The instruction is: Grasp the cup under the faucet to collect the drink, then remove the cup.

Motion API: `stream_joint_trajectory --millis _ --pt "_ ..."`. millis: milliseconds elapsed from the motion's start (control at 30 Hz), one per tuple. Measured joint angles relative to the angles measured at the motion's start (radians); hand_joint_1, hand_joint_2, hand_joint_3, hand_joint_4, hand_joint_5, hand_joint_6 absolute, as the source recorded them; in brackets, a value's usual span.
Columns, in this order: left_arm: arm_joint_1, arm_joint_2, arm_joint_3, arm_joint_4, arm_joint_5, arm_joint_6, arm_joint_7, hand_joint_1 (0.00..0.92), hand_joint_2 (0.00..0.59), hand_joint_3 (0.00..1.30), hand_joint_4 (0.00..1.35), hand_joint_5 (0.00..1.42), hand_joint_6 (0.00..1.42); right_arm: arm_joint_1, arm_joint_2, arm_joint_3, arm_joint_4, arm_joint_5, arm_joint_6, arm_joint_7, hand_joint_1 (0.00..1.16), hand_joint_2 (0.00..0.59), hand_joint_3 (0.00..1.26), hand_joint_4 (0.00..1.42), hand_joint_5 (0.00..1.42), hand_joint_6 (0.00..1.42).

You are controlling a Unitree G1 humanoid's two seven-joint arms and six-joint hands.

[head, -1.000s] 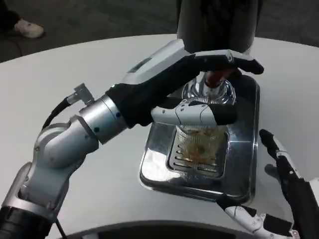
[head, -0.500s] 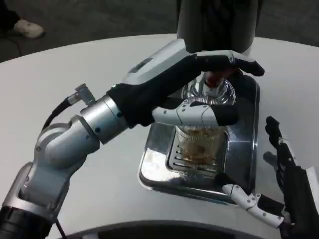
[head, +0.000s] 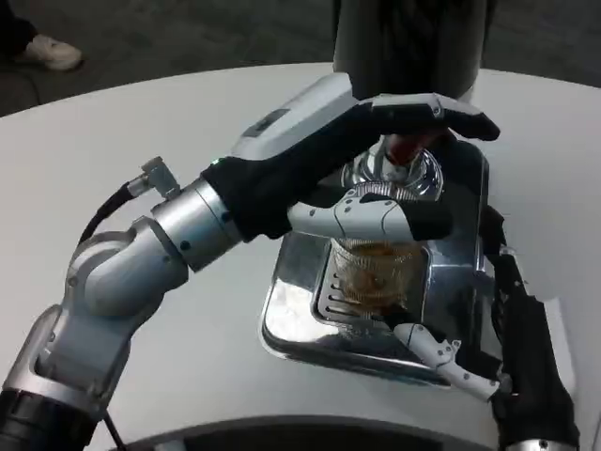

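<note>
A clear cup (head: 376, 268) stands on the slotted grate of a shiny metal drip tray (head: 291, 315), directly below the chrome faucet (head: 399, 174) with its red tap handle (head: 402, 147). Amber drink shows inside the cup. Behind the faucet rises the dark body of the dispenser (head: 408, 42), at the tray's far end.

The left hand (head: 362, 164) reaches over the tray from the side — its upper fingers lie across the top of the faucet at the red handle, while a lower finger runs across the near face of the cup's rim, just under the chrome spout. Whether that lower finger actually presses on the cup or only crosses in front of it is hard to tell from this angle, so its hold on anything stays uncertain.

The right hand (head: 502, 343) is at the tray's near right corner, black palm turned toward the cup, fingers spread and holding nothing — one white finger (head: 441, 355) points inward along the tray's near edge, close to the cup but apart from it. All of this sits on the white table (head: 141, 122).
</note>
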Motion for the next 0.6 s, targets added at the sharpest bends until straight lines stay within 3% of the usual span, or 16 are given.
stream_joint_trajectory --millis 167,600 --pt "0.0 0.0 -0.003 -0.005 0.002 0.0 0.003 0.0 0.069 0.35 0.27 0.31 0.18 -0.064 0.012 0.0 0.05 -0.001 -0.019 -0.034 0.9 0.157 0.04 0.03 0.01 0.12" --pt "0.0 0.0 -0.01 -0.021 0.004 0.005 0.013 0.0 0.069 0.36 0.27 0.32 0.18 -0.127 0.013 0.018 0.143 -0.013 -0.05 -0.092 0.89 0.15 0.04 0.03 0.01 0.13"
